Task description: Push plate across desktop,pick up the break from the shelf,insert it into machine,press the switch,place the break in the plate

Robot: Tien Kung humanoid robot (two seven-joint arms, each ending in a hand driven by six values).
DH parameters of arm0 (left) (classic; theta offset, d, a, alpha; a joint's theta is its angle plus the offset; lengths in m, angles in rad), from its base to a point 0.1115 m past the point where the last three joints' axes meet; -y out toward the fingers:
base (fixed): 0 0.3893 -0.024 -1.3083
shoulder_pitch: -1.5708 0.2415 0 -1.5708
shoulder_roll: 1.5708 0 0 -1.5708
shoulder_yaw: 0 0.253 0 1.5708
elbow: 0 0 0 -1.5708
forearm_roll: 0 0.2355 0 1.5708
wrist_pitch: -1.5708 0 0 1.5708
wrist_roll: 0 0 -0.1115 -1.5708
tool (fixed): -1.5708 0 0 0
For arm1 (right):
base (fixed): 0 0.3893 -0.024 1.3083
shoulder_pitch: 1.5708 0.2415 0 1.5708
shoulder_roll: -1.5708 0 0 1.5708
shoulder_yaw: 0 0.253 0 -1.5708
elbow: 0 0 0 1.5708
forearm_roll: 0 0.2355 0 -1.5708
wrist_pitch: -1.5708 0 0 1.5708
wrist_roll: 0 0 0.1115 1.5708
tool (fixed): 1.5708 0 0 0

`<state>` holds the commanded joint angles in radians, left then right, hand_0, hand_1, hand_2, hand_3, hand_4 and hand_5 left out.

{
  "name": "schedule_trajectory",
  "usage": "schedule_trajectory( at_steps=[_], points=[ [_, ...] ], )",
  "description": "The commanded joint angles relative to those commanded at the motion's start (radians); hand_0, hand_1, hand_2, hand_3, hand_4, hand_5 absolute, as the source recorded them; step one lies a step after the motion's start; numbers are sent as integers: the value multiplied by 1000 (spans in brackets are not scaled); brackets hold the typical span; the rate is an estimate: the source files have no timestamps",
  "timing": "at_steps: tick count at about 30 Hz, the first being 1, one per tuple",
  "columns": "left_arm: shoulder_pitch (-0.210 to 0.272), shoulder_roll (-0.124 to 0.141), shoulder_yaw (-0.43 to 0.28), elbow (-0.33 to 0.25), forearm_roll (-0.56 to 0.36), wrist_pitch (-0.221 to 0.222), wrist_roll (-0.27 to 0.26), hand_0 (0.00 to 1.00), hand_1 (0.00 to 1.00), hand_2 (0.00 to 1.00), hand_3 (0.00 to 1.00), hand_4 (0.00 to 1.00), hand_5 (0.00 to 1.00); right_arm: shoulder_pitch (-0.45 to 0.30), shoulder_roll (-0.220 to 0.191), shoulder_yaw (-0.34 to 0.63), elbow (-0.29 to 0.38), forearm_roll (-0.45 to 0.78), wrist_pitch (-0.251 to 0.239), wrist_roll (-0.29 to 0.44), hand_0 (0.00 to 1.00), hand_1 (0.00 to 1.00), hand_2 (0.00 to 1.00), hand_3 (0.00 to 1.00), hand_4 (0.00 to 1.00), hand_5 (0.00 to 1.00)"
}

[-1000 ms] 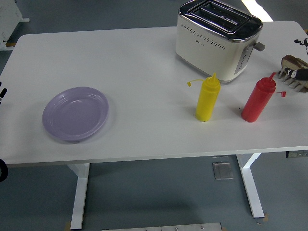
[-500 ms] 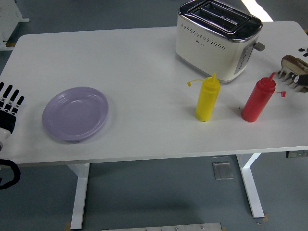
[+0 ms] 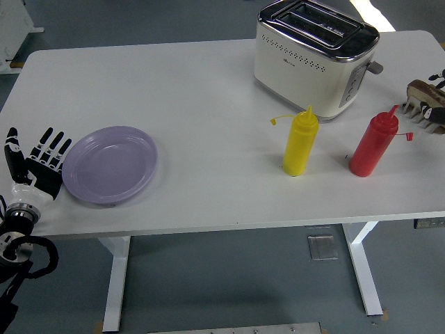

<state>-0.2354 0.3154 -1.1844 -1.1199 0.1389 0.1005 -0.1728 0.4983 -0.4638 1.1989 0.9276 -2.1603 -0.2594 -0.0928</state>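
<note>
A lilac plate (image 3: 111,164) lies on the white table (image 3: 195,90) at the left. My left hand (image 3: 38,157) is just left of the plate's rim, fingers spread and holding nothing; whether it touches the rim is unclear. A cream toaster (image 3: 313,54) with two slots stands at the back right, its lever (image 3: 375,67) on the right side. At the right edge a slice of bread (image 3: 420,90) sits in a small white rack (image 3: 421,117). Only dark bits of my right hand (image 3: 437,108) show there, by the bread.
A yellow squeeze bottle (image 3: 300,143) and a red squeeze bottle (image 3: 372,147) stand in front of the toaster, between it and the table's near edge. Bare tabletop stretches from the plate to the bottles.
My left hand has come in from the left edge and moved right, up to the plate's rim. The plate has not visibly moved. The dark parts by the bread shifted slightly.
</note>
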Motion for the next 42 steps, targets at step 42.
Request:
schedule_trajectory(
  at_steps=[42],
  points=[
    [-71,-18,159,-110,-18,7,17,845,778,721,718,802,998,15,10,-26,-15,43,-93,-10,419,555,527,592,582,92]
  ],
)
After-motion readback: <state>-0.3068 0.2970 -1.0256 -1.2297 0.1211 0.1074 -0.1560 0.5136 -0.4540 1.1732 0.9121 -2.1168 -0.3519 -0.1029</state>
